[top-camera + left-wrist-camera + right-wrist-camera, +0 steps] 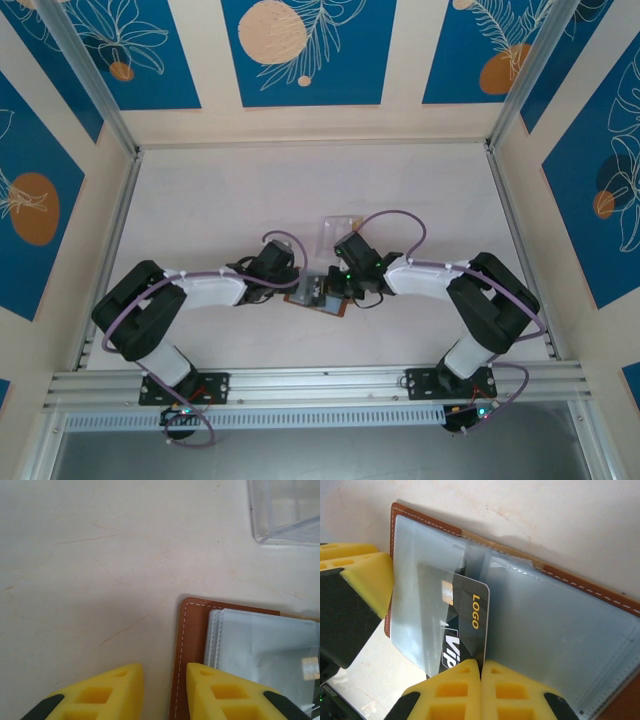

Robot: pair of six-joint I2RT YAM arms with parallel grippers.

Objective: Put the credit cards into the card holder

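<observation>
Left claw (164,674) stands part-open and grips nothing, straddling the stitched left edge of the brown leather card holder (192,630). The holder lies spread open on the desk (100,580), near a clear plastic box (285,510). Right claw (481,669) is closed on the near edge of a black credit card (465,615), whose far end sits under the left page's clear sleeve (legible: "LOGO" in gold, "ViP" in white). Risk, as judged: a leading corner could catch in the sleeve and bow the card, or a push could slide the loosely pinned holder.
</observation>
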